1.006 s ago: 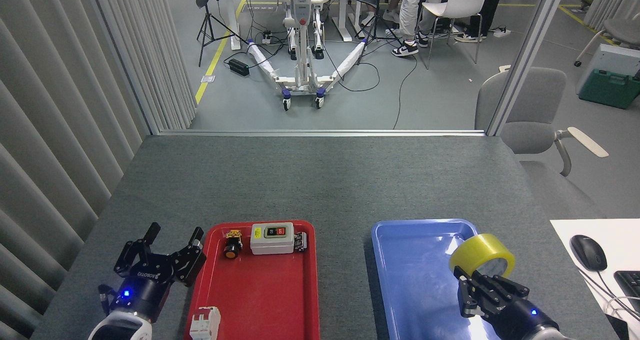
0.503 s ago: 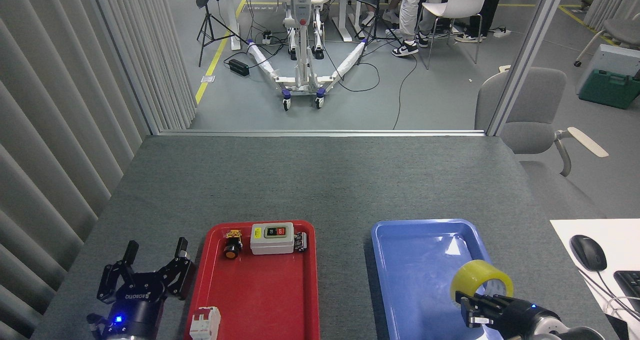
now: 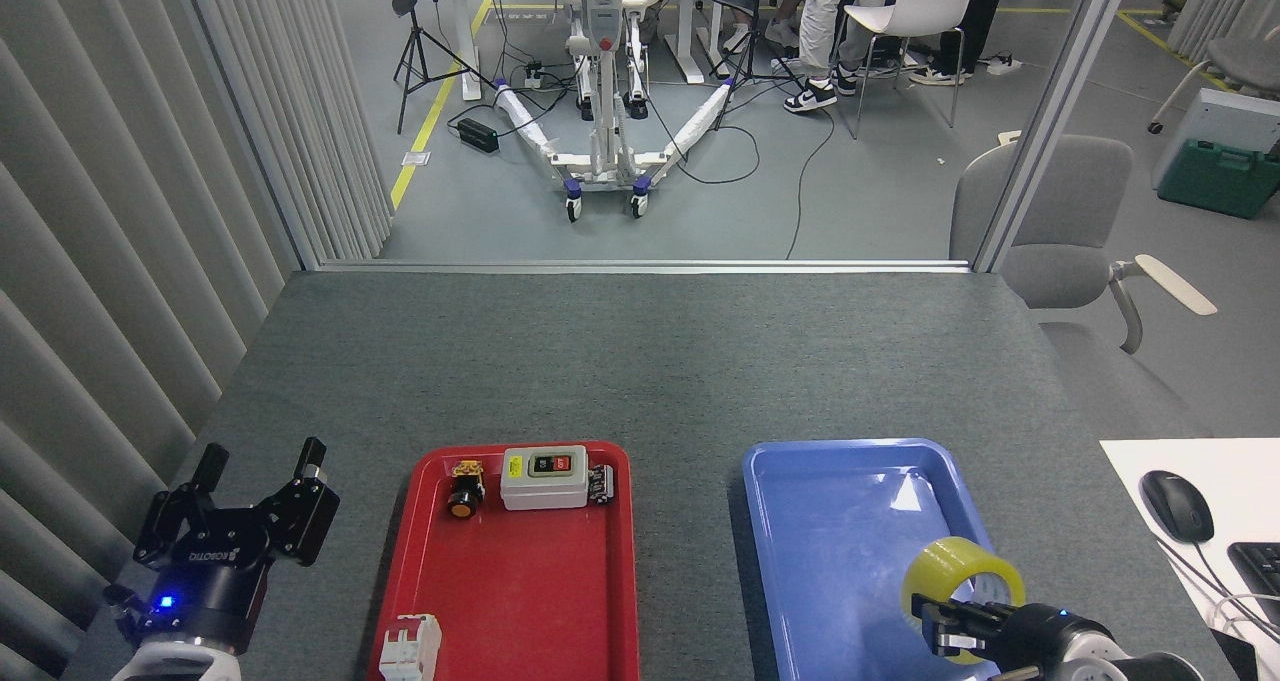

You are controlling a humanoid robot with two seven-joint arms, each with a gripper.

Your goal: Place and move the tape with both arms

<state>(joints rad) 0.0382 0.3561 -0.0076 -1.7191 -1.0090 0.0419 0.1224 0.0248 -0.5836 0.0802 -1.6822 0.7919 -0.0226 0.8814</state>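
The yellow tape roll stands on edge at the near right corner of the blue tray, its white core facing me. My right gripper comes in from the bottom right and is shut on the roll's lower rim. At the lower left, my left gripper stands over the grey table beside the red tray; it is open with nothing between its two black fingers.
The red tray holds a grey switch box, an orange push button and a white breaker. A mouse and keyboard lie on a white desk at right. A grey chair stands beyond the table's right edge.
My right gripper has lowered the tape toward me into the blue tray's near right corner. My left gripper has drifted left, away from the red tray, staying open.
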